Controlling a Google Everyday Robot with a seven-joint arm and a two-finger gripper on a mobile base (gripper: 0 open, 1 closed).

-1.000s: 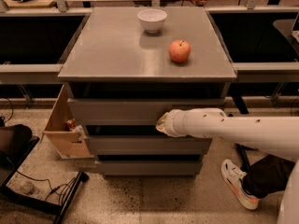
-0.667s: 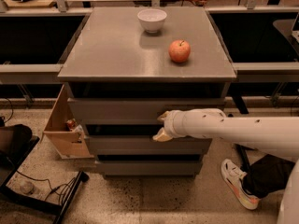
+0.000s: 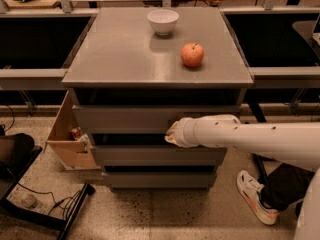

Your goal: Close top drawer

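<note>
The gripper [image 3: 172, 133] is hardly shifting since a moment ago, seemingly pressing the lower edge of the top drawer [image 3: 125, 119], which is still jutting out just under the bench [image 3: 125, 54] top, so closing seems barely to be progressing. Its grip I cannot tell. A shoe [image 3: 255, 196] is crowding the floor right of the bench.
</note>
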